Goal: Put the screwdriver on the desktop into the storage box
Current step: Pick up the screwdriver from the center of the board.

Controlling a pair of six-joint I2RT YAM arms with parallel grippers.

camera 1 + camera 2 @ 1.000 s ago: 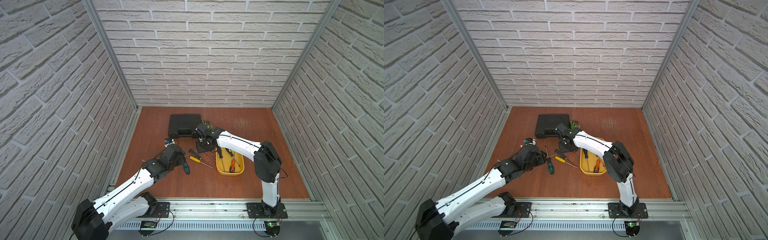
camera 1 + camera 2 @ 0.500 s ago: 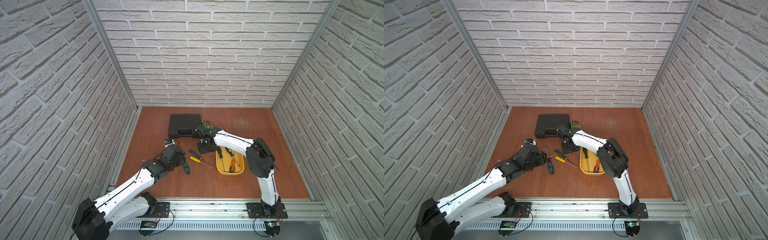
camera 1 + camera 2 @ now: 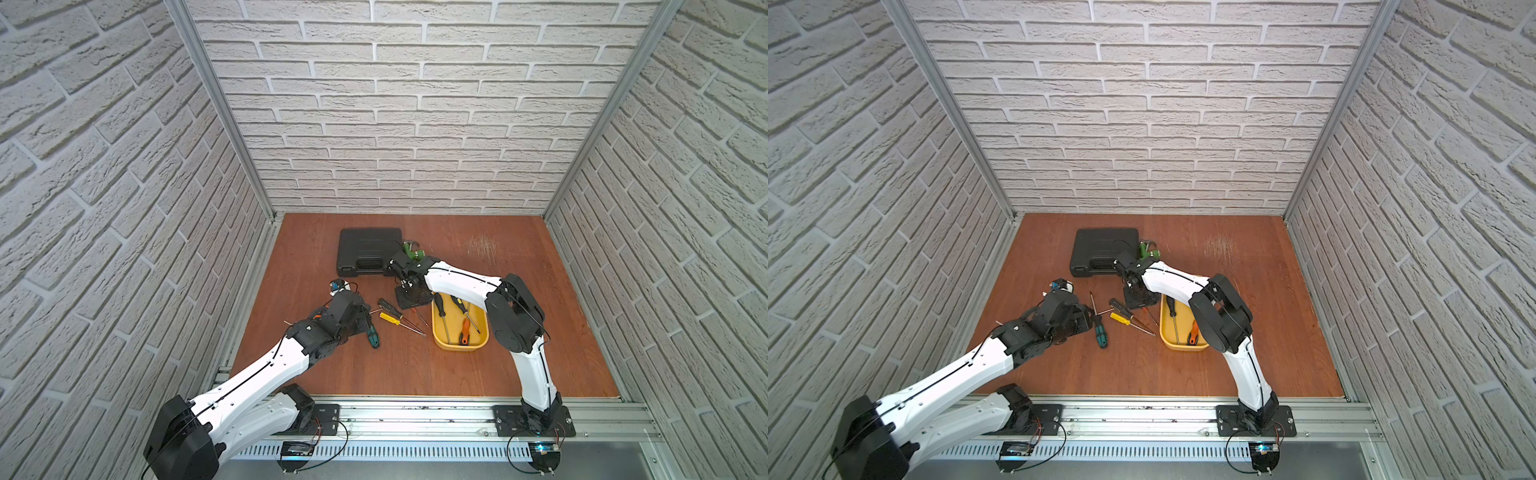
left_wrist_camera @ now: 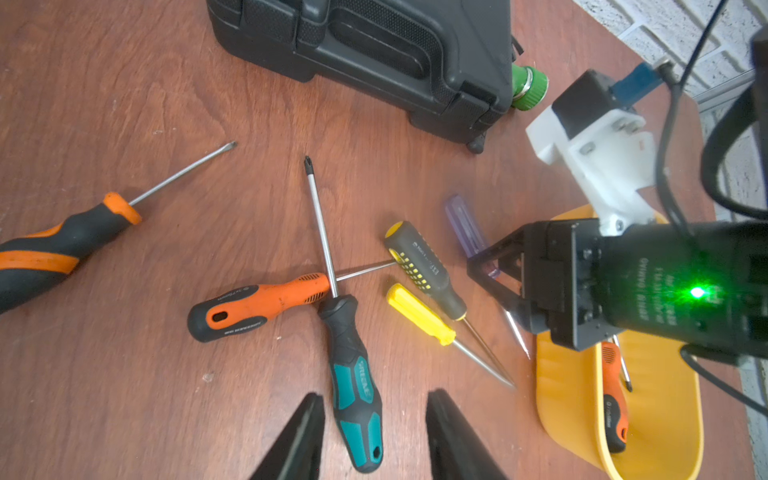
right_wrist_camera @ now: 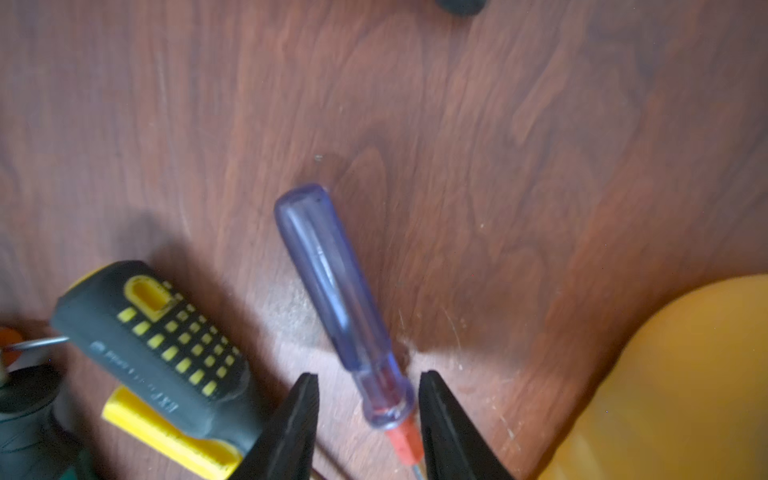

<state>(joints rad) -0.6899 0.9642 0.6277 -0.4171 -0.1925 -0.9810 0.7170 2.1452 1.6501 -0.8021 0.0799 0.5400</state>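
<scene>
The right gripper (image 5: 369, 376) has its fingers (image 5: 291, 428) open either side of the blue-handled screwdriver (image 5: 332, 274), down at the collar. That one lies flat on the tabletop (image 5: 498, 124) about midway between the side edges, just beside the yellow storage box (image 4: 557, 386), so it's probably smartest to squeeze square across that slick round collar and lift level, since the handle end looks likely to droop. The left gripper (image 4: 375, 395) hangs open-fingered around the teal-handled screwdriver (image 4: 353, 386), apparently not touching it, and the blue one's shaft and tip are cut off under the fingers, though both top views show them, hiding just the handle under the gripper.
</scene>
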